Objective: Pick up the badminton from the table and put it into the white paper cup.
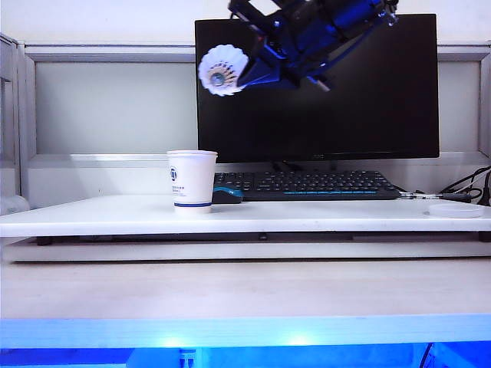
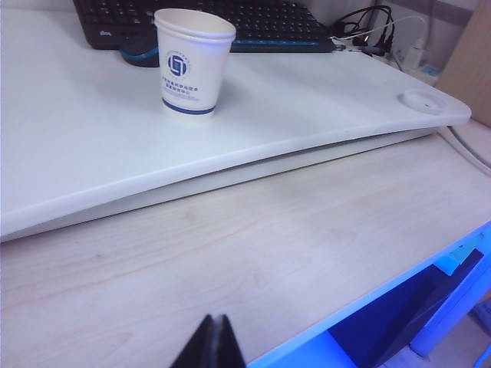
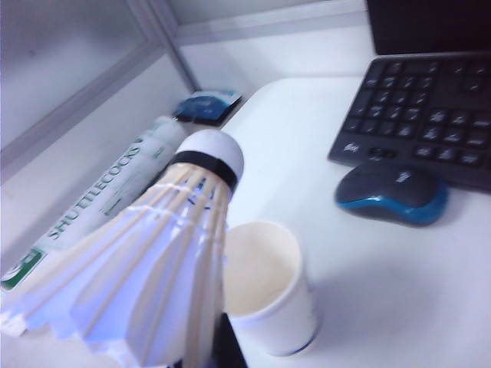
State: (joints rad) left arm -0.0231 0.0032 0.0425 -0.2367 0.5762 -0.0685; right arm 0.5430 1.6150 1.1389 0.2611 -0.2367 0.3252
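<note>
While the right gripper (image 1: 249,73) is clamped on the shuttlecock (image 1: 221,70), the paper cup (image 1: 192,180) sits well below it; dropping from there could bounce out. Left gripper (image 2: 215,345) is together, over the bench (image 2: 77,153) edge.

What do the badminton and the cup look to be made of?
Badminton, held by the right claw: cream feathers, judging by visible ribbed quills, with a smooth white rounded cap, perhaps cork. White paper cup: matte paper, judging by its rolled rim and printed blue logo.
</note>
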